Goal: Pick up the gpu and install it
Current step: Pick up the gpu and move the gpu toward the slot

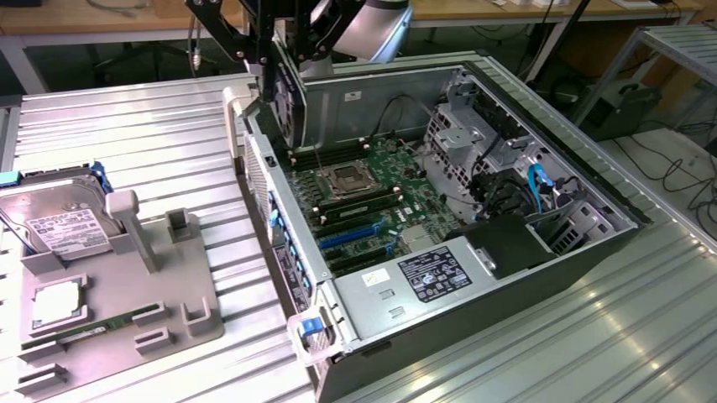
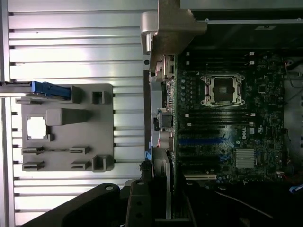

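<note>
The gpu [image 1: 292,101] hangs on its edge in the upper middle of the exterior view, over the open computer case [image 1: 583,155] wall on the exterior view's left. The gripper [image 1: 282,52] is clamped on its top. Lower left, the hard drive [image 1: 62,222] sits on a grey tray [image 1: 201,260].

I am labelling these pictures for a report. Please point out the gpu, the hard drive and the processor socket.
gpu [image 1: 289,96]: exterior view, on the card's flat side.
hard drive [image 1: 62,227]: exterior view, on its white label.
processor socket [image 2: 222,89]: wrist view, on the socket's middle.
</note>
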Robot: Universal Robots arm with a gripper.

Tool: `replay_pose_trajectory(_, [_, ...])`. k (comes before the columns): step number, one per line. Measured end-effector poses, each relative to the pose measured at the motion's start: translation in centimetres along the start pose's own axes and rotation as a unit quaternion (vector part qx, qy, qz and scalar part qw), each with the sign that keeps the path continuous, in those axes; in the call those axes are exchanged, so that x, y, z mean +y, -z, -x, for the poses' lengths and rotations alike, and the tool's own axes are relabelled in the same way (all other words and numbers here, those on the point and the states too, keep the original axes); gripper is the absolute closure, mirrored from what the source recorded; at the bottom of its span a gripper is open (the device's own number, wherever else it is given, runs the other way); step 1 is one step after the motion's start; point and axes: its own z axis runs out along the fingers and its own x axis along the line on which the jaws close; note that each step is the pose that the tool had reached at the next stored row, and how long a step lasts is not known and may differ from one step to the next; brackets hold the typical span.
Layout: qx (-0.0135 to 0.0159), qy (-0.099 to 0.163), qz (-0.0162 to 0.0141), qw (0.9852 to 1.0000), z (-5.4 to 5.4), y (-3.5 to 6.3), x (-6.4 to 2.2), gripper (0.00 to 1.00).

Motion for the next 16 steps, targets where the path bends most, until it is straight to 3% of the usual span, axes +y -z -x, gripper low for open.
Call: replay_pose_trajectory(16, [0.0, 0.0, -0.0001, 1.0, 1.7, -0.15, 0.02, 0.72])
